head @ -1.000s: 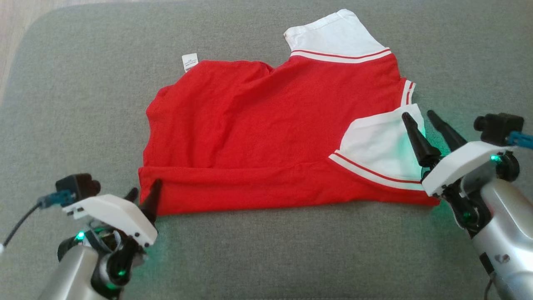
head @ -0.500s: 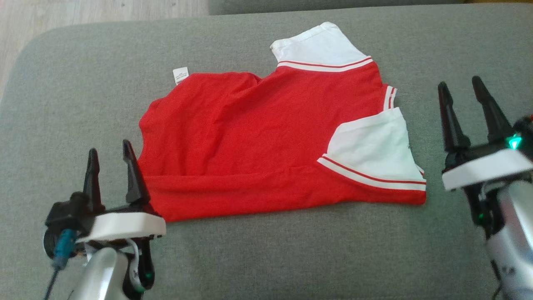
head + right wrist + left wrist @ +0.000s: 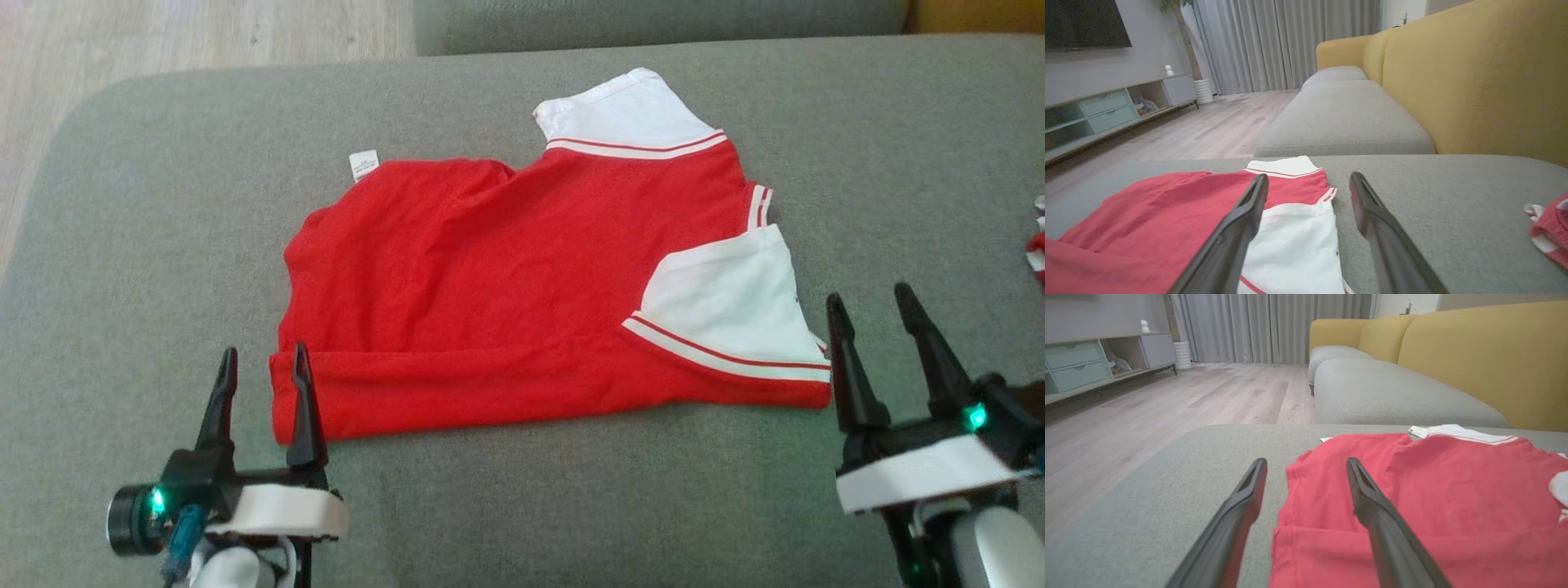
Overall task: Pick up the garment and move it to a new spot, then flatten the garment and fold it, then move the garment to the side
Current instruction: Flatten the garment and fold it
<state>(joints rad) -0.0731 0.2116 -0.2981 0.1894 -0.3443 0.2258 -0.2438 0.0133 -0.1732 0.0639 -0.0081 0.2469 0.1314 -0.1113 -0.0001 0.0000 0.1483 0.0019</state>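
The garment [image 3: 506, 278] is a red shirt with white sleeves and red-striped trim, lying partly folded on the grey sofa seat [image 3: 163, 204]; its near hem is turned over and one white sleeve lies across its right side. My left gripper [image 3: 261, 359] is open at the shirt's near left corner, one finger over the red cloth [image 3: 1412, 490], holding nothing. At the near right corner my right gripper [image 3: 873, 298] stands open and empty, just off the white sleeve [image 3: 1294, 241].
A second red and white piece of cloth [image 3: 1037, 245] lies at the seat's right edge, also in the right wrist view [image 3: 1549, 228]. Yellow backrest [image 3: 1474, 81] runs along the far side. Another grey seat [image 3: 1392, 396] continues beyond. Wooden floor [image 3: 163, 41] lies past the left edge.
Both grippers have lifted, still open and empty, fingers now pointing forward. The head view has tilted, so the shirt sits lower in it.
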